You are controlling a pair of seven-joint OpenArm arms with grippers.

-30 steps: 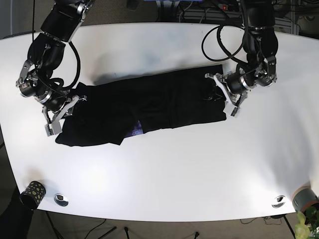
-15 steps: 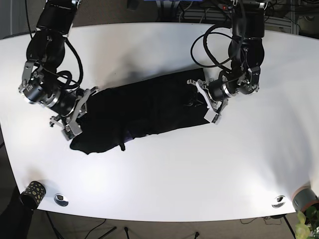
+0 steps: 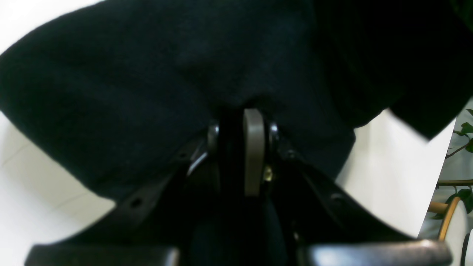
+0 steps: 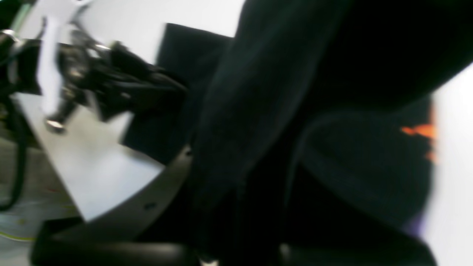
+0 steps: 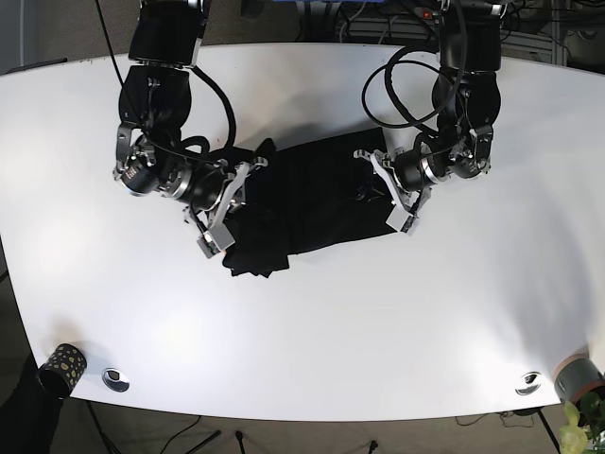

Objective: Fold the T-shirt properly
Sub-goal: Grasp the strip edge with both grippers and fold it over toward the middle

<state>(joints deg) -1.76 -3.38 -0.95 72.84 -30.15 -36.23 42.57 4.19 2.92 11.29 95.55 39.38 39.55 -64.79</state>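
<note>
The black T-shirt (image 5: 317,199) lies bunched in the middle of the white table (image 5: 312,331). Its left end is lifted and carried over the rest. In the base view my right gripper (image 5: 225,210) is at the shirt's left side, shut on that end. The right wrist view is blurred, with black cloth (image 4: 258,122) draped over the hidden fingers. My left gripper (image 5: 392,197) is at the shirt's right edge, shut on the fabric. In the left wrist view the cloth (image 3: 184,74) puckers where a grey finger (image 3: 253,155) pinches it.
A patterned cup (image 5: 61,364) and a metal disc (image 5: 116,379) sit at the table's front left corner. Another disc (image 5: 528,382) and a grey pot (image 5: 579,378) with a plant are at the front right. Cables hang behind the table's far edge.
My right arm has swept to the right, dragging the shirt's left end over the middle, so the shirt is much shorter. My left gripper first shifted left, then held still.
</note>
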